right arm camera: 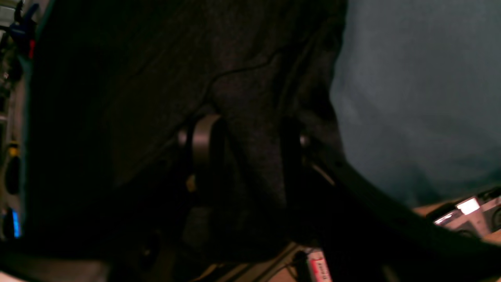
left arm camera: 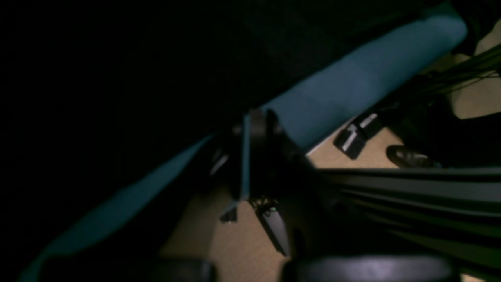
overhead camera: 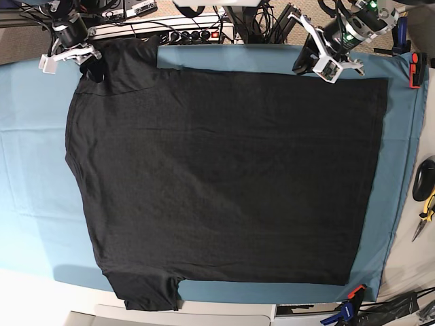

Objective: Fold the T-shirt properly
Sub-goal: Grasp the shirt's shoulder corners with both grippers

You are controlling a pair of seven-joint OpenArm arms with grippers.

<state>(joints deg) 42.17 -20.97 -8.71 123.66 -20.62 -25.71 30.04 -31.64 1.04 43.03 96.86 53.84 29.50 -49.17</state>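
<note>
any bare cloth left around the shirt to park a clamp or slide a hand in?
Widest bare teal cloth lies base-view left of the T-shirt. Narrower strips run beside the hem at right and along the near edge. Far edge is crowded: right gripper at the sleeve, left gripper, cables.

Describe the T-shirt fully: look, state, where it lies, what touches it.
The T-shirt is plain black, soft knit, spread flat with light wrinkles on the teal cloth. Both short sleeves are at the base view's left, the hem at its right. The right tool hovers over the upper sleeve; the left tool hangs near the shirt's top edge.
</note>
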